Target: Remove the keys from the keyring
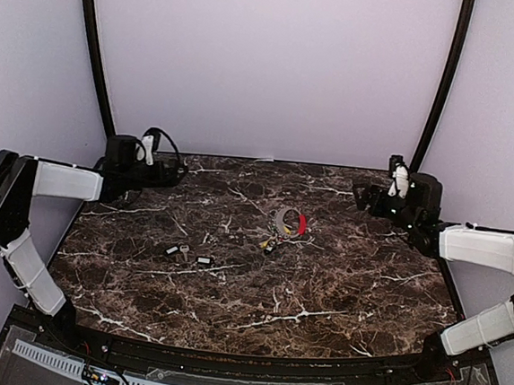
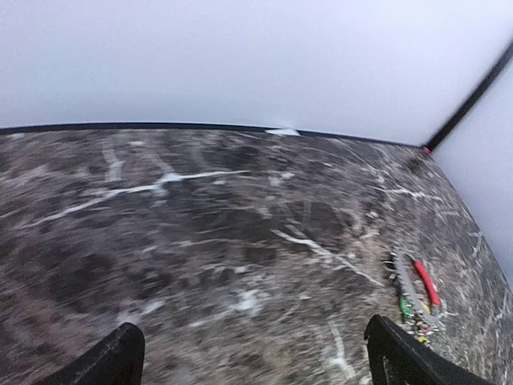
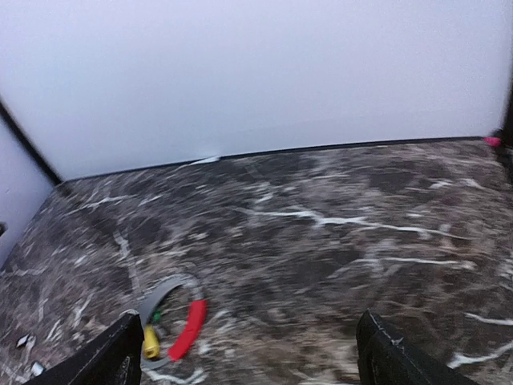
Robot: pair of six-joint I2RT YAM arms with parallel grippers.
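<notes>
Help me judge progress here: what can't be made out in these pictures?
Top view: the keys beside the keyring are too small to count, or to tell whether any hang on it.
Top view: the loose keys farther left are specks; colours unreadable.
Left wrist view: motion blur smears keyring and keys together.
Right wrist view: blurred; only yellow and green heads show, the rest unclear.

Grey-and-red keyring [image 1: 280, 220] lies flat, coloured keys [image 1: 270, 244] alongside.
</notes>
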